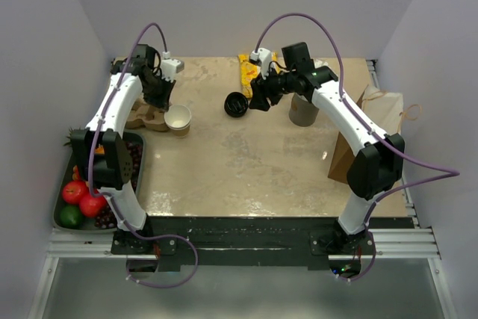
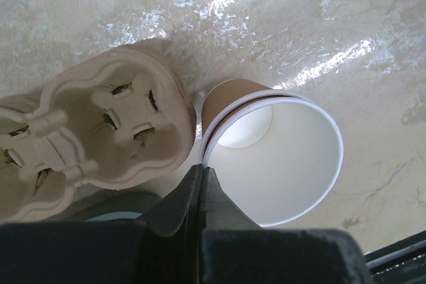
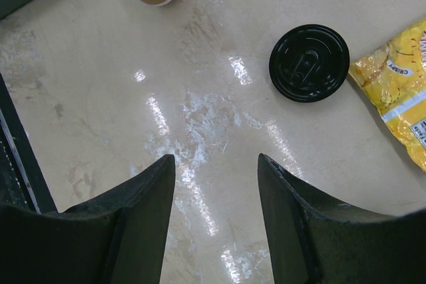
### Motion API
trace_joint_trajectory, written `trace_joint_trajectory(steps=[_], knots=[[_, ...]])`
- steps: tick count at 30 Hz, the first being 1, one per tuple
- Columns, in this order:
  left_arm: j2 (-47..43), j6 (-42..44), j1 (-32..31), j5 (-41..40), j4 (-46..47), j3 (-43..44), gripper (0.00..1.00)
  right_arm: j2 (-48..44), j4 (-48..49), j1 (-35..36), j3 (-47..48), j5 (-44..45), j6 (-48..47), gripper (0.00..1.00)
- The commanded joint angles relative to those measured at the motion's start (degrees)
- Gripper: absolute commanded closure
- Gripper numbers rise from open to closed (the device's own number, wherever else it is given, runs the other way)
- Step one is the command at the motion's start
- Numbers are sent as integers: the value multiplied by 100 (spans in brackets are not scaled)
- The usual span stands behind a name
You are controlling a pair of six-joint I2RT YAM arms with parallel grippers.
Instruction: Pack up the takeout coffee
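Note:
Two kraft-brown paper cups [image 2: 229, 95], white inside, stand nested one in the other on the table, their two rims showing on the near left side. My left gripper [image 2: 202, 166] is shut on that rim, directly beside the moulded cardboard carrier [image 2: 100, 131]. From above, the cups [image 1: 178, 119] sit just right of the carrier [image 1: 144, 117] with the left gripper [image 1: 161, 99] over them. A round black lid [image 3: 309, 62] lies flat on the table. My right gripper [image 3: 216, 157] hangs open above bare table, short of the lid [image 1: 236, 104], holding nothing.
A grey cup [image 1: 302, 110] stands under the right arm, and a brown paper bag [image 1: 371, 128] at the table's right edge. A yellow snack bag [image 3: 399, 91] lies beyond the lid. A dark tray [image 1: 136, 177] of fruit sits at the left edge.

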Motion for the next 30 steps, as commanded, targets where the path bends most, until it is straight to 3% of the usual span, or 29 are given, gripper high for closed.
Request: trace_joint_trajectory(steps=[1, 6, 8, 9, 10, 12, 14, 18, 23, 26, 30], knots=[[-133, 127, 72, 302, -247, 3, 100, 11, 178, 23, 176, -179, 106, 44], [-106, -83, 265, 1039, -396, 159, 100, 20, 152, 32, 238, -240, 141, 44], [-185, -163, 283, 689, -124, -23, 100, 37, 213, 32, 220, -258, 167, 44], [-107, -93, 283, 1002, -376, 507, 100, 72, 231, 32, 220, -293, 228, 44], [-202, -110, 283, 1240, -222, 477, 100, 107, 240, 40, 246, -311, 299, 44], [-666, -111, 335, 805, 462, -449, 100, 160, 485, 32, 203, -363, 526, 44], [-669, -171, 555, 1433, 281, -332, 100, 318, 852, 49, 194, -495, 1123, 41], [-537, -242, 564, 1550, 210, -314, 100, 792, 1873, 102, 176, -1127, 2808, 38], [-615, -374, 626, 1998, 122, -445, 100, 1819, 1980, 532, 940, -1436, 2804, 37], [-625, -278, 626, 1937, -36, -254, 100, 2093, 2155, 646, 1143, -1506, 2944, 37], [-765, -32, 626, 2454, -273, 246, 100, 2007, 2410, 647, 1187, -1585, 3094, 38]])
